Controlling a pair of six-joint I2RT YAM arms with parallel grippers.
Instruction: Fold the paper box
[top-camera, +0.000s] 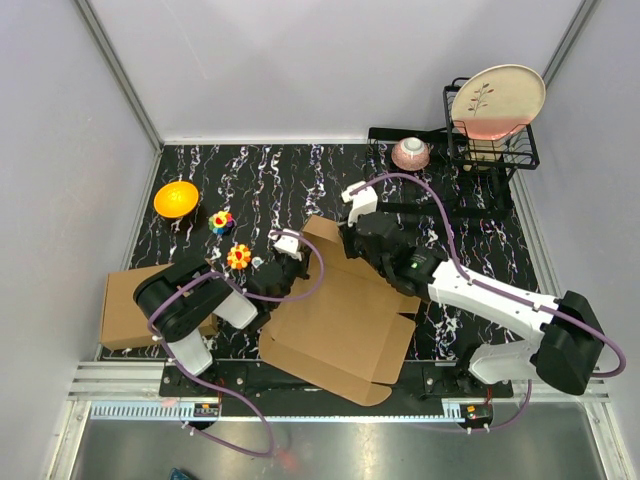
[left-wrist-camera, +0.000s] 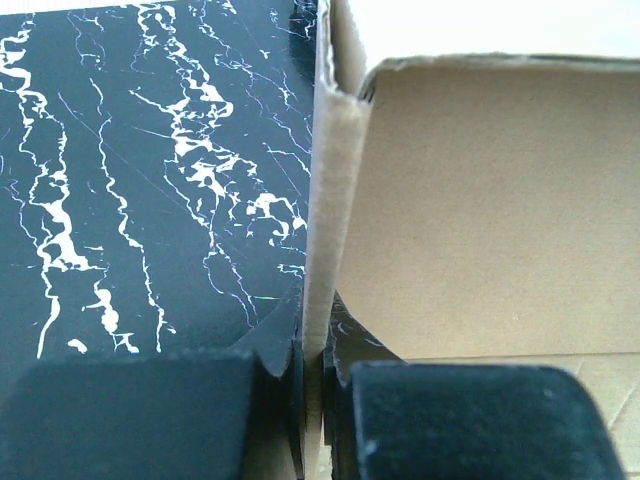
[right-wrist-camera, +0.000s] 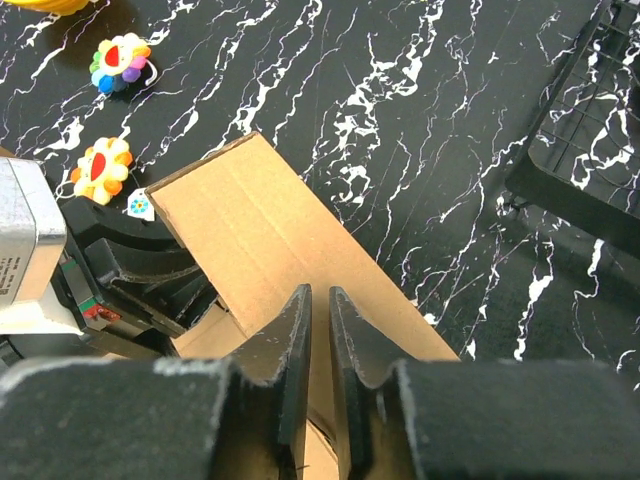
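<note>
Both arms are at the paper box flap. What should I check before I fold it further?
1. Left gripper grip: an upright cardboard wall of the paper box sits between its fingers. Ok.
2. Right gripper grip: its fingers are nearly shut over the raised flap, but whether card is between them is hidden. Cannot tell.
3. Flap lifted off the table: ok.
4. Flower toy clear of the fold: it lies close beside the flap's corner, not under it. Ok.
5. Box fully on the table: its near flap reaches past the front edge. Not ok.
</note>
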